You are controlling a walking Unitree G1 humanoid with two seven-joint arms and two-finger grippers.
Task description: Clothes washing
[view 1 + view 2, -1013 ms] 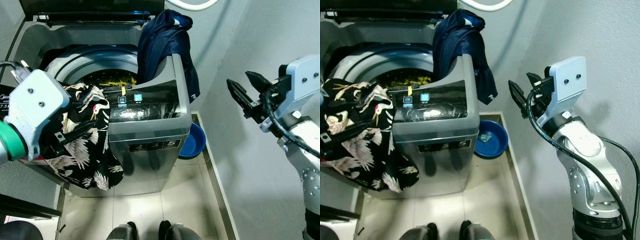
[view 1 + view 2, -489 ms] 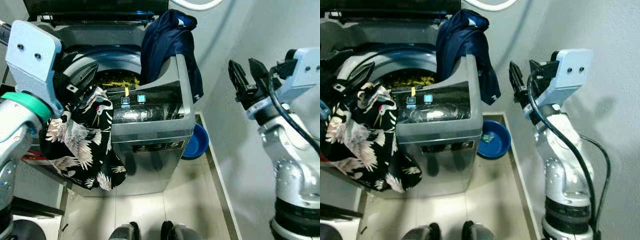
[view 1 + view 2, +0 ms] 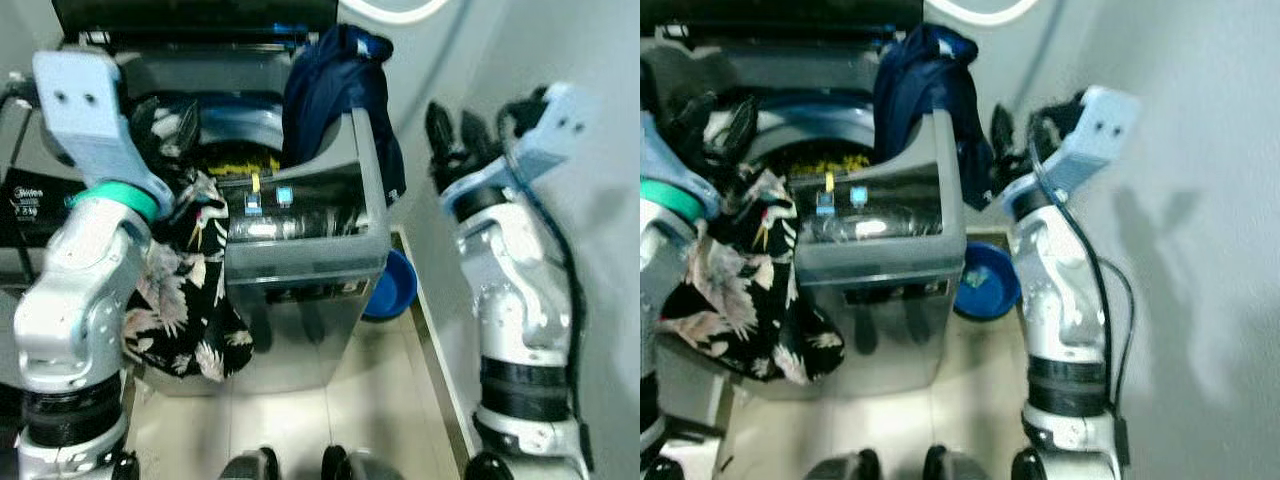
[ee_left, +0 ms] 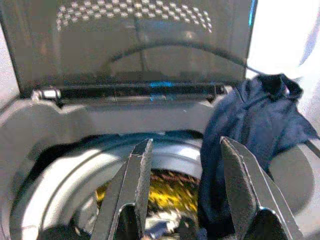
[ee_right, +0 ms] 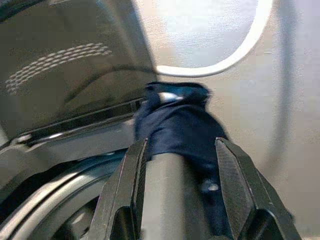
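Observation:
A grey top-loading washing machine (image 3: 300, 250) stands with its lid (image 3: 190, 15) raised. Yellow-patterned laundry (image 4: 170, 187) lies in the drum. A black garment with white cranes (image 3: 185, 300) hangs over the machine's left front side, its top bunched at the drum rim under my left arm. My left gripper (image 4: 186, 145) is open above the drum, with nothing between its fingers. A navy garment (image 3: 330, 90) is draped over the machine's rear right corner. My right gripper (image 3: 452, 125) is open, just right of that garment and pointing at it, apart from it.
A blue basin (image 3: 390, 285) sits on the tiled floor between the machine and the right wall. That wall (image 3: 590, 300) runs close behind my right arm. My feet (image 3: 290, 465) stand right in front of the machine.
My left arm has risen from the machine's front left to over the drum, and the crane garment's top stayed at the drum rim. The right gripper has swung in toward the navy garment.

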